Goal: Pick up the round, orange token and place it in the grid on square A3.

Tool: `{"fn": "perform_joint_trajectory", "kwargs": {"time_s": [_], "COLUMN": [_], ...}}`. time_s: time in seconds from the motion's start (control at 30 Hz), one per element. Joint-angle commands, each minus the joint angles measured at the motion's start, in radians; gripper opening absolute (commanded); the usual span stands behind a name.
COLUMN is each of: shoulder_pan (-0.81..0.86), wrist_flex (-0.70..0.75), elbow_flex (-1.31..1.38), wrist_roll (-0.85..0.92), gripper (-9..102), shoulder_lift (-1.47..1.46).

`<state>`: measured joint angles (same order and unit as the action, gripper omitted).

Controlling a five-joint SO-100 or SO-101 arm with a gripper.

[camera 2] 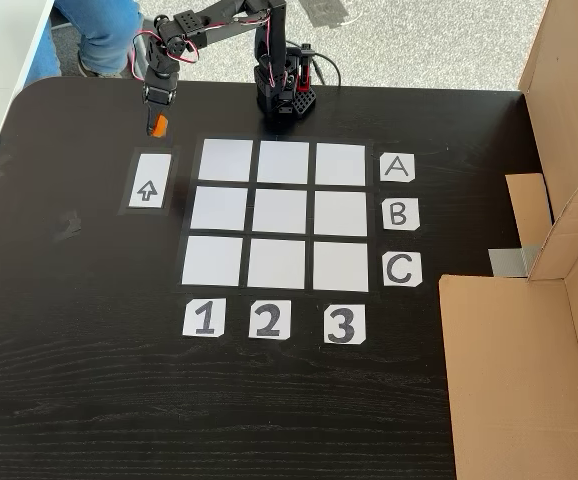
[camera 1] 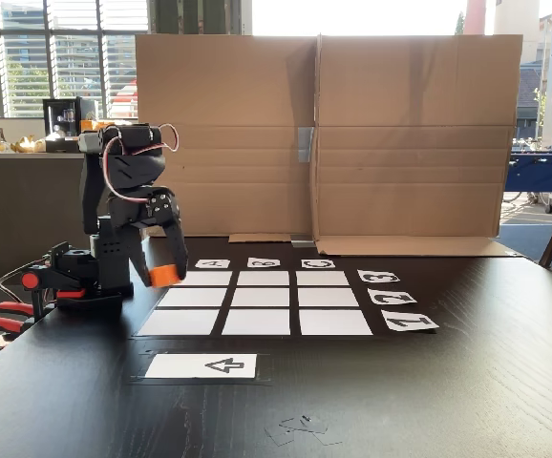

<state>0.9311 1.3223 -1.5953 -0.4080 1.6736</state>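
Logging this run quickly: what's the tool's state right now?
Tool: shut on the orange token, held above the table beside the grid.

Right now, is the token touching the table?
Apart. In a fixed view, the token hangs in the gripper with the grid's white cards showing beneath it, above the table. The other fixed view agrees.

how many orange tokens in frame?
1. The token is held in the tool above the table, beyond the arrow card and left of the grid in the top-down fixed view. No others visible.
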Motion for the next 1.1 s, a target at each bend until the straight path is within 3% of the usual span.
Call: {"fn": "perform_joint_trajectory", "kwargs": {"time_s": [0.0,0.43,0.63,1.07], "shoulder_pan": [-0.055,-0.414,-0.646,-1.055], "wrist_flex": [-0.008,0.091,0.219,0.222], "elbow_flex": [-0.097,-0.368,-0.377,-0.509], "wrist_roll": [0.052,0.081,0.081,0.098], "gripper": [-1,-1,-1,-1], "shoulder_lift": [0.176,0.494,0.558,0.652]}}
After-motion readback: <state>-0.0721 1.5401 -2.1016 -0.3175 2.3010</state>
